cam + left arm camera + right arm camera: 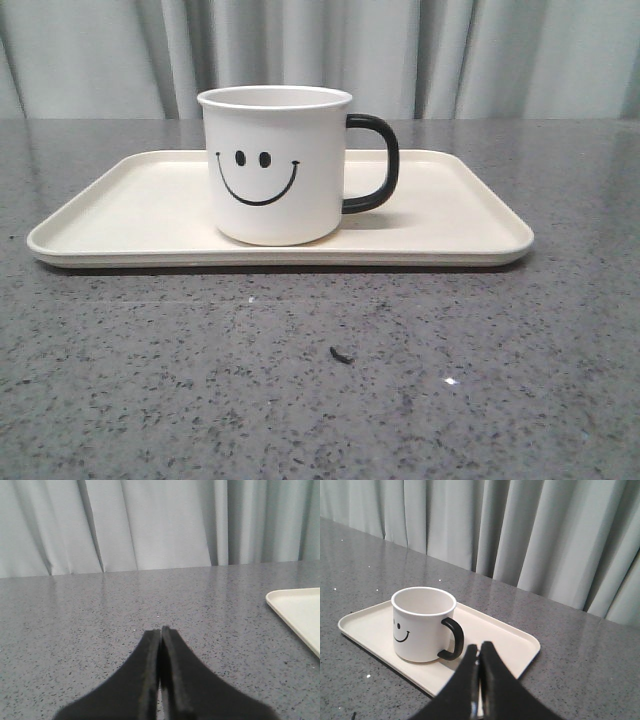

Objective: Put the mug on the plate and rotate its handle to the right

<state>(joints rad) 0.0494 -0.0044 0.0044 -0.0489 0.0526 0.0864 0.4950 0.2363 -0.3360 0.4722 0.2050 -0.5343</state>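
The white mug (275,165) with a black smiley face stands upright on the cream plate (130,205), near its middle. Its black handle (378,163) points to the right in the front view. In the right wrist view the mug (422,625), its handle (453,639) and the plate (500,642) show beyond my right gripper (479,646), which is shut, empty and apart from the mug. My left gripper (160,630) is shut and empty over bare table, with only a corner of the plate (300,612) in its view. Neither gripper shows in the front view.
The grey speckled table (320,380) runs on all sides of the plate. A small dark speck (340,354) lies on it in front of the plate. Grey curtains (450,50) hang behind the table's far edge.
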